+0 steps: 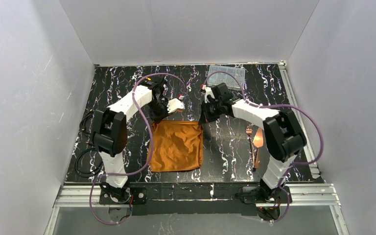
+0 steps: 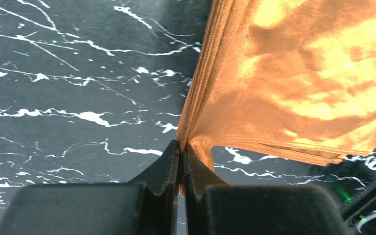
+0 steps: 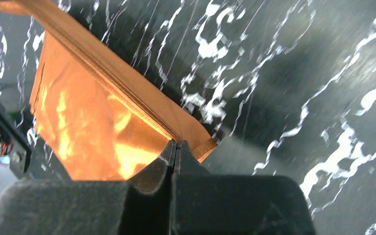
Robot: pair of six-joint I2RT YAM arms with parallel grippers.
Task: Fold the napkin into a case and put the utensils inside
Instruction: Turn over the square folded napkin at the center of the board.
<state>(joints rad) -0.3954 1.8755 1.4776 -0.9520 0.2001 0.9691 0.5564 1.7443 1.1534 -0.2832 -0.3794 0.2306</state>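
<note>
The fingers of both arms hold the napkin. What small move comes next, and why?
Probably lift both far corners and bring them toward the near edge. The left gripper and right gripper each pinch a corner of the napkin, which is not yet folded narrow.

Even white light fell from overhead; the walls [image 1: 29,98] looked pale and flat, and shadows under the arms [image 1: 127,105] were faint. The napkin [image 2: 298,73] blazed with orange glare toward two o'clock in the left wrist view, eight o'clock in the right. The right gripper [image 3: 176,144] at six o'clock was blurred, and the white veins of the table [image 3: 323,73] were smeared.
</note>
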